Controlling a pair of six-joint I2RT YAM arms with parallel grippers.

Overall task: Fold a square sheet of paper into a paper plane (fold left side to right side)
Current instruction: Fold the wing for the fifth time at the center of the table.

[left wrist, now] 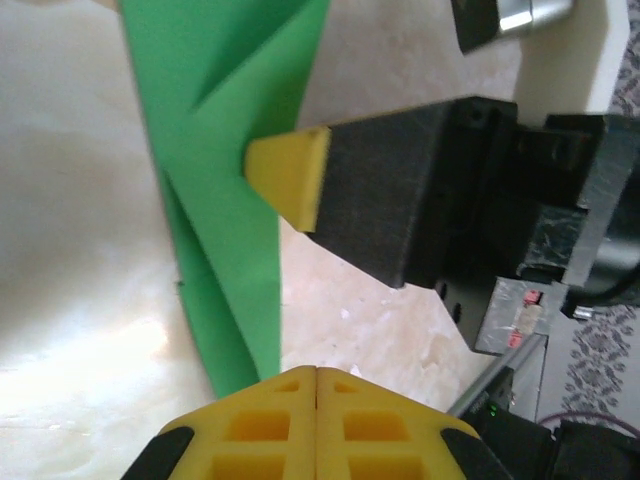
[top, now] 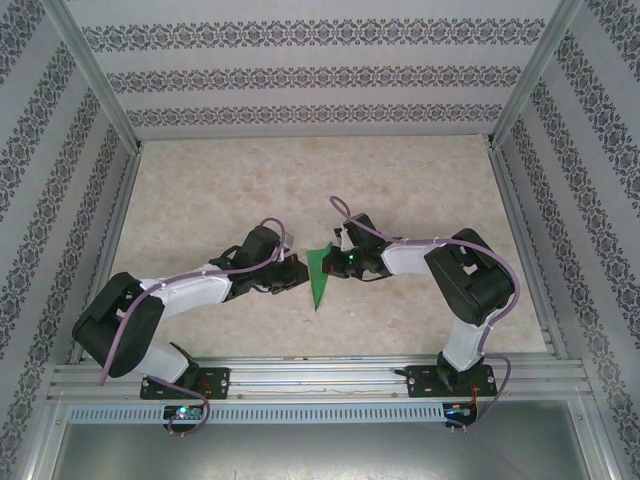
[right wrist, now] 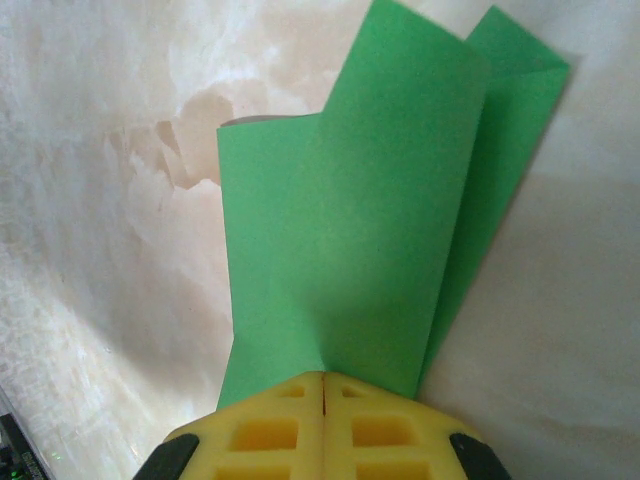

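Both closed, my left claw (left wrist: 317, 371) is raised beside and my right claw (right wrist: 324, 376) is pressing the bright green, part-folded pointed paper sheet (top: 320, 273); wing folds seemingly remaining.

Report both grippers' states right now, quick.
Left gripper: closed; it does not pinch the green paper.
Right gripper: closed on the green paper.

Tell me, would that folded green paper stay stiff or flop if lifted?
Probably floppy: the green paper is a thin sheet, and its folded layers stand loose rather than flat. Likely very light, so a push might slide it across the smooth table. The creases may stiffen it slightly.
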